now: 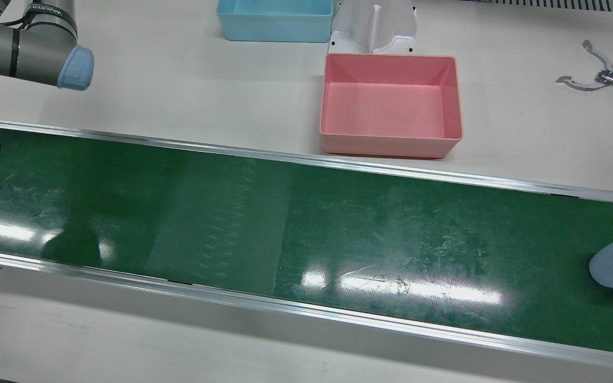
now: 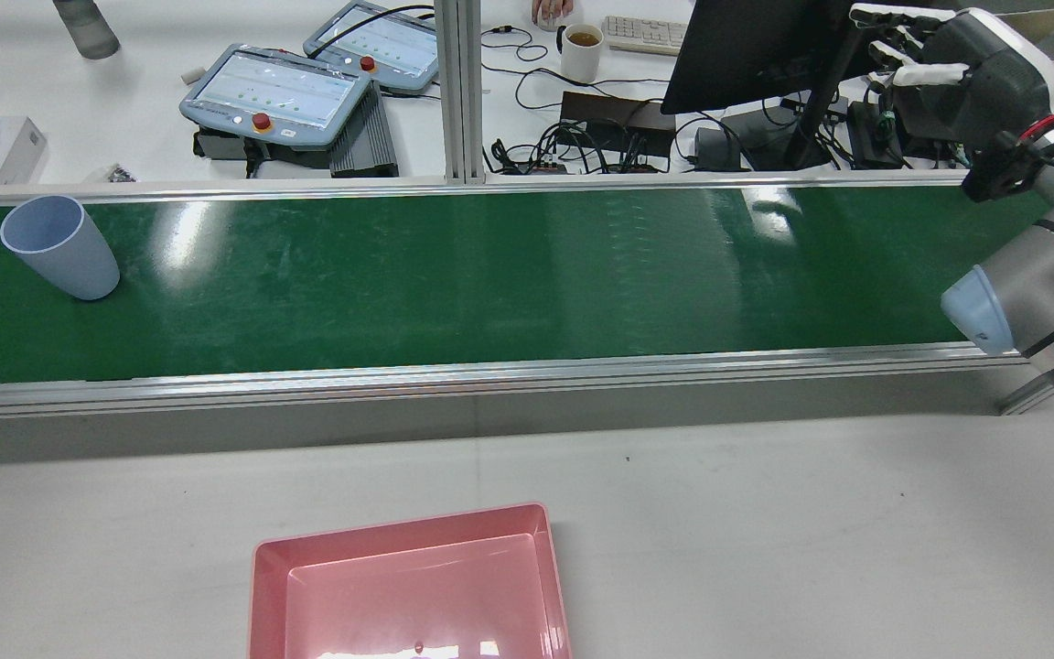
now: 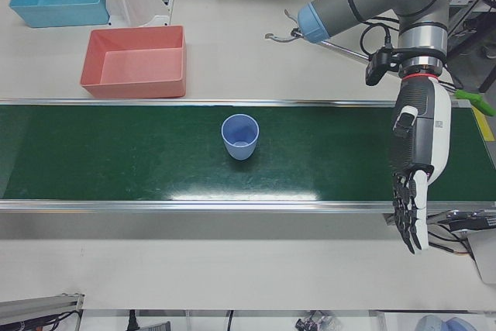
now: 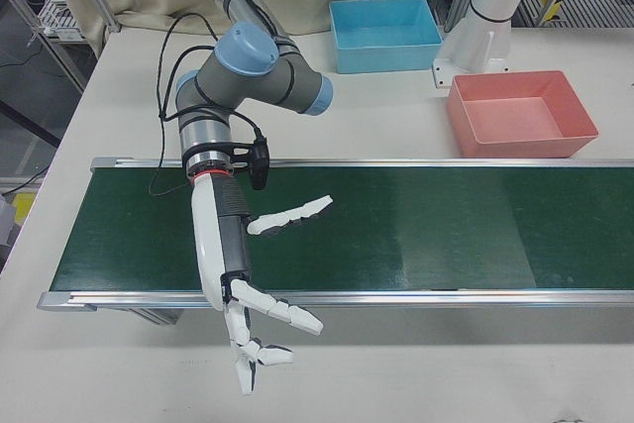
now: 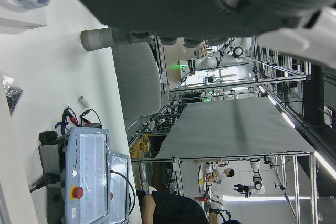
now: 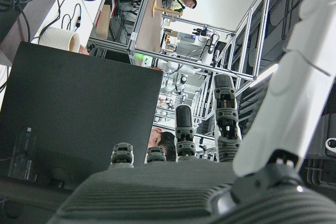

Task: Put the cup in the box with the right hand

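The cup (image 3: 240, 136) is seen upright on the green belt (image 3: 116, 153) — well apart from the pink box (image 3: 136, 62). Both hands — right hand (image 4: 248, 284), left hand (image 3: 415, 168) — are held open, empty.

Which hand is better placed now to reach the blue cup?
Left. The left hand hangs open over the cup's half of the belt; the right hand, which the task names, is open at the opposite end.
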`<state>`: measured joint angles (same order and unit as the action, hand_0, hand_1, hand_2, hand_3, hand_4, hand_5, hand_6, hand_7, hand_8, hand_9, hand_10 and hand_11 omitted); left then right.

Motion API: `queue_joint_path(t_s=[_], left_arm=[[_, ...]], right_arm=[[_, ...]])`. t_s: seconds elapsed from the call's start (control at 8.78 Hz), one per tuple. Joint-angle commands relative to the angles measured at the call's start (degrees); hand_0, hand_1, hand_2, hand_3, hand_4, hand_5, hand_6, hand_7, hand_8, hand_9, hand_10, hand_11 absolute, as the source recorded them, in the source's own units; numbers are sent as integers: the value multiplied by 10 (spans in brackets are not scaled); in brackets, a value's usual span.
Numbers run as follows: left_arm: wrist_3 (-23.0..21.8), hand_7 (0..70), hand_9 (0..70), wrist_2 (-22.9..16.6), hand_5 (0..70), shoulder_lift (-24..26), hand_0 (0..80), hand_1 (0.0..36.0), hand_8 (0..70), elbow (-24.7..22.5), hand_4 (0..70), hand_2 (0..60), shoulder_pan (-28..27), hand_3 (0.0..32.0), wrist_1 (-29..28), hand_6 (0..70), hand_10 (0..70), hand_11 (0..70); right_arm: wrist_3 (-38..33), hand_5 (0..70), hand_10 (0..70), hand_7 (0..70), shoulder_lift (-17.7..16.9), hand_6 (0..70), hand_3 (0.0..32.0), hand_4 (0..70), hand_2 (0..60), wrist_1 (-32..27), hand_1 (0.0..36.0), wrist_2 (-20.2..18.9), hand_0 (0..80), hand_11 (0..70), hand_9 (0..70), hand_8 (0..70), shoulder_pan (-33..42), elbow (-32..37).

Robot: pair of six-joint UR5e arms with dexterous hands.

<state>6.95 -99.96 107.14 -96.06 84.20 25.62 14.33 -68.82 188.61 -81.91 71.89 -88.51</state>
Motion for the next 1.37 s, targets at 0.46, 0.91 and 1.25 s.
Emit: queue_joint_path(t_s=[0.46, 0.91, 1.25], left_arm=[[0, 0, 0, 0, 0, 0, 0, 0, 0, 0, 0, 0, 0, 0, 0, 0, 0, 0], [0, 0, 0, -1, 0, 0, 0, 0, 0, 0, 0, 0, 0, 0, 0, 0, 0, 0], [0, 0, 0, -1, 0, 0, 0, 0, 0, 0, 0, 0, 0, 0, 0, 0, 0, 0]], right_arm=[[0, 43, 34, 380, 0, 67, 74, 248, 0, 0, 86, 0, 525, 64, 67, 3, 0, 0], [0, 43, 34, 384, 0, 68, 74, 247, 0, 0, 86, 0, 525, 64, 69, 3, 0, 0], [0, 43, 34, 379, 0, 67, 72, 248, 0, 0, 86, 0, 525, 64, 67, 3, 0, 0]])
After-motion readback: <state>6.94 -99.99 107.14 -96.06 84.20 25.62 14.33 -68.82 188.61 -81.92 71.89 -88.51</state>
